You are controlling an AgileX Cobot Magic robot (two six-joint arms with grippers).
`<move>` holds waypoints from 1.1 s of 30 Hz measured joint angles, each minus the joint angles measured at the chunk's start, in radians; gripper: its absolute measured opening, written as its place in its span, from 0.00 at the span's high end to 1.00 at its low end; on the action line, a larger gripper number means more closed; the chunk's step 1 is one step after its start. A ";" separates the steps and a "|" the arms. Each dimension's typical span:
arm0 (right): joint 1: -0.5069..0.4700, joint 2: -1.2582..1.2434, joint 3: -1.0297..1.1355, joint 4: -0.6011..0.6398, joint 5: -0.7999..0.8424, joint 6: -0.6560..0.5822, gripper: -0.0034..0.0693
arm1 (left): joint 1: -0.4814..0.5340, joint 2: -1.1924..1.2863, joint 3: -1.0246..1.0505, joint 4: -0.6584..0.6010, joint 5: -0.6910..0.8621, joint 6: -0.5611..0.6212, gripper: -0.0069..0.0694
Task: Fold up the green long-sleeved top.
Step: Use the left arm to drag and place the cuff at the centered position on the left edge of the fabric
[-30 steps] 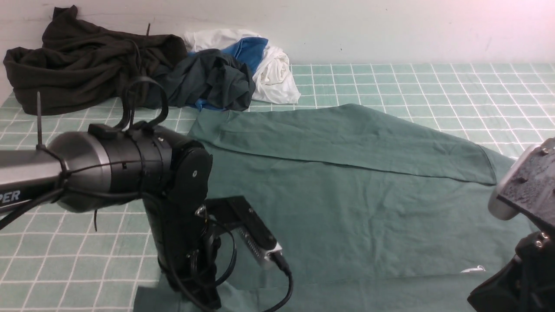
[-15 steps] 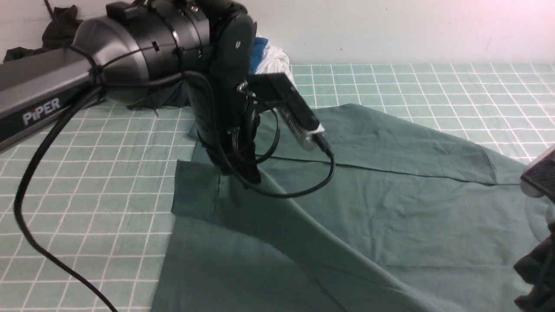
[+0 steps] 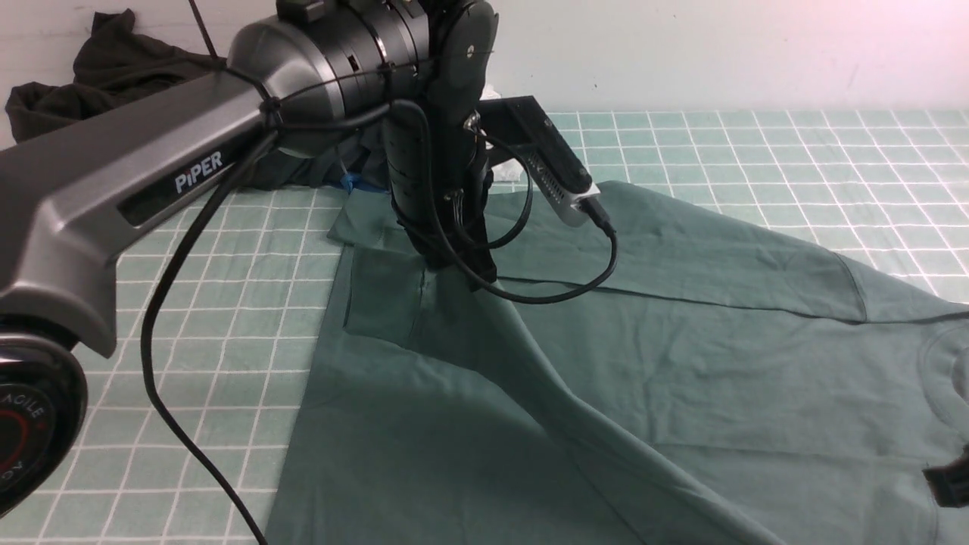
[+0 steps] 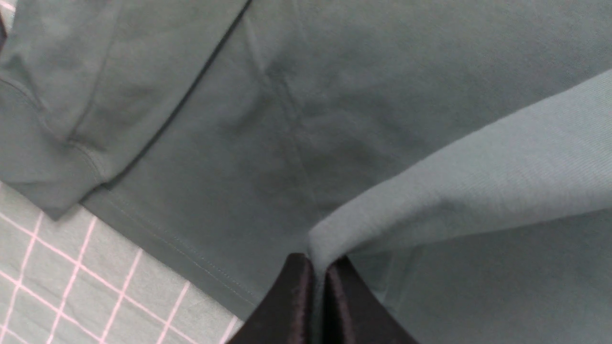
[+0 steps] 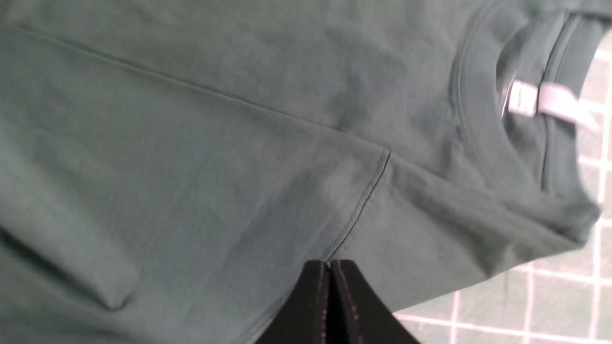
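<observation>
Front view: the green long-sleeved top [image 3: 681,363] lies spread on the checked cloth [image 3: 757,151], its long axis running left to right, with the collar [image 3: 935,386] at the right. The left gripper [image 3: 465,272] pinches a raised fold at the top's far left. The right gripper [image 3: 950,484] is mostly cut off.

Left wrist view: the jaws are clamped on a ridge of fabric.

Right wrist view: the jaws are pressed together above the shoulder seam.

We see a green cloth [image 3: 757,151] with white squares covering the table, near and far. At the far left, a very dark, almost black piece of clothing [image 3: 98,76] lies in a heap by the white wall [image 3: 719,53]. Just right of it, a dark blue-grey one [image 3: 303,168] is partly hidden, with a bit of bright blue [image 3: 350,182] beside it.
</observation>
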 joint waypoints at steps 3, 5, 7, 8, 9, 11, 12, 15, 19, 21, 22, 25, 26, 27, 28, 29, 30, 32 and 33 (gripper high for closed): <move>-0.109 0.051 0.008 0.051 -0.069 0.000 0.96 | 0.000 0.000 0.000 0.000 0.000 0.000 0.90; -0.152 0.092 0.008 0.062 -0.098 0.000 0.93 | 0.000 0.000 0.000 0.000 0.000 0.000 0.90; -0.192 0.142 0.008 0.065 -0.133 0.000 0.88 | 0.000 0.000 -0.001 0.000 0.000 0.000 0.90; -0.201 0.166 0.008 0.065 -0.144 0.000 0.85 | 0.000 0.000 -0.001 0.000 0.000 0.000 0.90; -0.211 0.191 0.008 0.065 -0.158 0.001 0.82 | 0.000 0.000 -0.001 0.000 0.000 0.000 0.90; -0.231 0.258 0.008 0.065 -0.194 0.018 0.72 | 0.000 0.000 -0.002 -0.001 0.000 0.000 0.90; -0.237 0.292 0.008 0.063 -0.214 0.031 0.66 | 0.000 0.000 -0.002 -0.003 0.000 0.000 0.90; -0.247 0.385 0.008 0.033 -0.279 0.093 0.52 | 0.000 0.000 -0.002 -0.015 0.000 0.000 0.90; -0.253 0.473 0.008 -0.009 -0.350 0.156 0.43 | 0.000 0.000 -0.002 -0.033 0.000 0.000 0.90; -0.253 0.513 0.008 -0.019 -0.379 0.174 0.42 | 0.000 0.000 -0.002 -0.041 0.000 0.000 0.90; -0.253 0.518 0.008 -0.019 -0.381 0.175 0.42 | 0.000 0.000 -0.002 -0.041 0.000 0.000 0.90; -0.253 0.550 0.008 -0.023 -0.405 0.181 0.44 | 0.000 0.000 -0.002 -0.043 0.000 0.000 0.90; -0.253 0.551 0.008 -0.023 -0.405 0.181 0.45 | 0.000 0.000 -0.002 -0.043 0.000 0.000 0.90; -0.253 0.562 0.007 -0.022 -0.410 0.182 0.49 | 0.000 0.000 -0.002 -0.043 0.000 0.000 0.90; -0.253 0.565 0.006 -0.022 -0.413 0.182 0.51 | 0.000 0.000 -0.002 -0.043 0.000 0.000 0.90; -0.253 0.569 0.005 -0.022 -0.418 0.182 0.54 | 0.000 0.000 -0.003 -0.043 0.000 0.000 0.90; -0.253 0.571 0.004 -0.022 -0.423 0.182 0.57 | 0.000 0.000 -0.003 -0.043 0.000 0.000 0.90; -0.253 0.575 0.003 -0.021 -0.425 0.183 0.64 | 0.000 0.000 -0.003 -0.043 0.000 0.000 0.90; -0.253 0.575 0.002 -0.020 -0.427 0.184 0.68 | 0.000 0.000 -0.003 -0.043 0.000 0.000 0.90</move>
